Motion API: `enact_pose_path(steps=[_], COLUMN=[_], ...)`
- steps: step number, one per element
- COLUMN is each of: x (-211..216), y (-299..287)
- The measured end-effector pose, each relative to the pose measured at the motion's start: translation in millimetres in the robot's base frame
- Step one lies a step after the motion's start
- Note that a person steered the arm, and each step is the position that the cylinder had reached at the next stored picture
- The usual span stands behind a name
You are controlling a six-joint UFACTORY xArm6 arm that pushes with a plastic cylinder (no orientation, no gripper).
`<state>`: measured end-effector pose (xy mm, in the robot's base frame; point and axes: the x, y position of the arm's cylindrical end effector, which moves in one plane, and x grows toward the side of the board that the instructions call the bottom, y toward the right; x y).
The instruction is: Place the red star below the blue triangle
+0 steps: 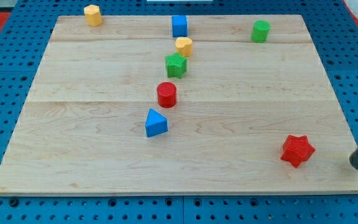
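The red star (298,150) sits near the wooden worktop's (92,149) lower right corner, well apart from the blue triangle (156,123); the rod's tip (357,165), carrying no pincer, rests just right of the star.

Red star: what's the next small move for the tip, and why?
Probably slide my tip toward the view's left into the red star. The tip sits just to the star's right, not touching it, and the blue triangle lies far to the view's left, with bare board below it.
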<state>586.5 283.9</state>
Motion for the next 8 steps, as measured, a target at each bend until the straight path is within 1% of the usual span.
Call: enact_pose_path(steps=[1, 2, 3, 4, 6, 7, 8], x=[4.1, -5.8, -31.2, -38.1, -36.4, -30.3, -21.2], y=[-15.0, -35.0, -23.3, -63.4, -188.6, -196.4, -171.0])
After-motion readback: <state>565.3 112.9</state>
